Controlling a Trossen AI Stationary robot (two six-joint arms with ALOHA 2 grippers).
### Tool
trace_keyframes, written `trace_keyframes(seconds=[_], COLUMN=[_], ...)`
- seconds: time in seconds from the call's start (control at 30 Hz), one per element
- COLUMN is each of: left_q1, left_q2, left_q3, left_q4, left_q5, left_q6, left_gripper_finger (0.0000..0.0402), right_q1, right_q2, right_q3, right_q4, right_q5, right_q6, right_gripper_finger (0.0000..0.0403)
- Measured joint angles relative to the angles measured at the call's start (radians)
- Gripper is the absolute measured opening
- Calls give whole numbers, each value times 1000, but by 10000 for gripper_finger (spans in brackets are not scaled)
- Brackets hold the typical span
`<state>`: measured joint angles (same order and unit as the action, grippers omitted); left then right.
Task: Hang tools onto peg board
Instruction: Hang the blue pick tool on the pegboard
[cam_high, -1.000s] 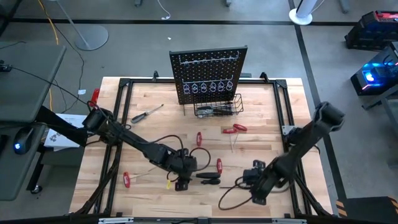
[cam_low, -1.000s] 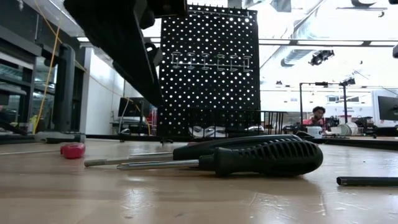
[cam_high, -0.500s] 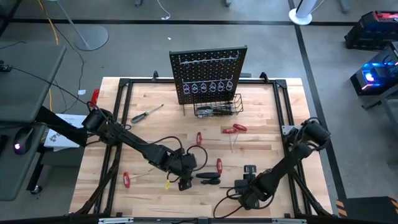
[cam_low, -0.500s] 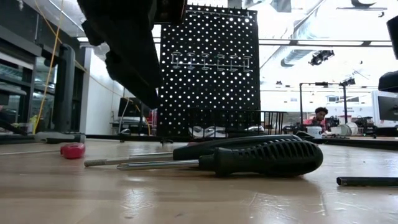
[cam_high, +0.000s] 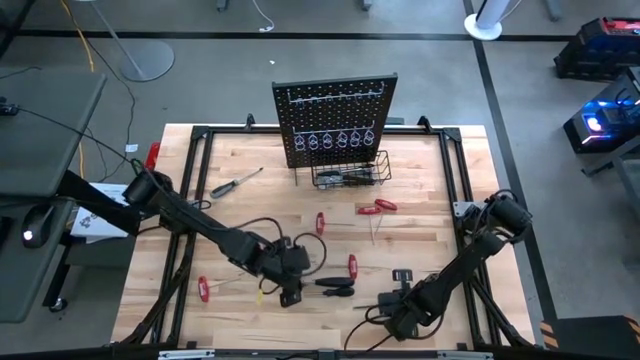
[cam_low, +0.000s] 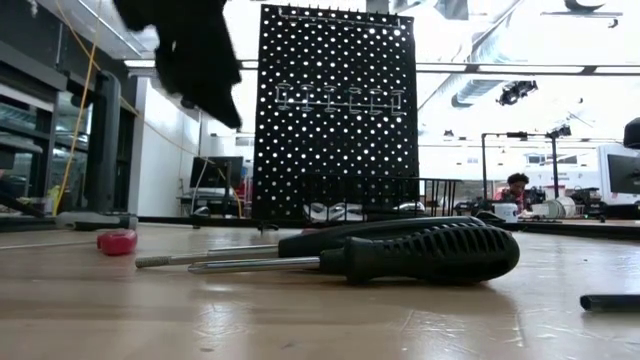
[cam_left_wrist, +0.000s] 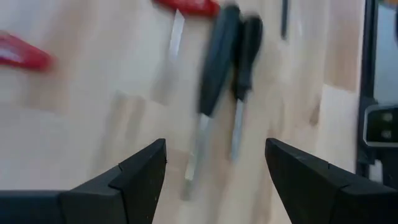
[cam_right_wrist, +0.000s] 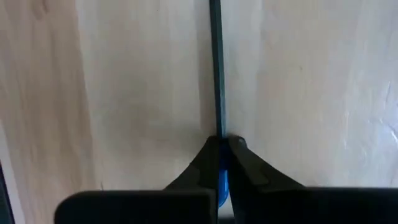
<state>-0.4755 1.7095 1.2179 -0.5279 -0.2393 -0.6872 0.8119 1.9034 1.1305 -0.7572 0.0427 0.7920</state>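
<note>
Both arms are reaching low over the table's near half.
The left gripper (cam_high: 290, 297) is hovering with fingers (cam_left_wrist: 140, 171) spread wide; the right gripper (cam_right_wrist: 220, 163) is pinching its fingers together.

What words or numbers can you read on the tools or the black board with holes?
None. The peg board shows only holes and metal hooks.
The two black-handled screwdrivers show ribbed grips and no readable lettering.
The red-handled tools are too small to show any print.
</note>
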Motion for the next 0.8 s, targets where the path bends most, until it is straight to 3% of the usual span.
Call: trace_keyframes(seconds=[0.2,0.37,0.63,0.8], left_q1=[13,39,63,79], left_q2=[-152,-245,-282,-270], left_q3=[0,0,0,0], left_q4=[-95,-105,-76,19], left_q5=[-245,-352,-369,-293], left_q6=[34,69,93,177], left_gripper_finger=[266,266,266,266], right_q1=[-83,-145,-240,-280], right_q2=[-157,-284,-498,-528], right_q3=[-9,-11,44,63], right_q4=[-189,-236,-214,-229], right_q5=[76,139,279,260], right_q6=[-9,-32,-1,-69], right_gripper_finger=[1,3,2,2])
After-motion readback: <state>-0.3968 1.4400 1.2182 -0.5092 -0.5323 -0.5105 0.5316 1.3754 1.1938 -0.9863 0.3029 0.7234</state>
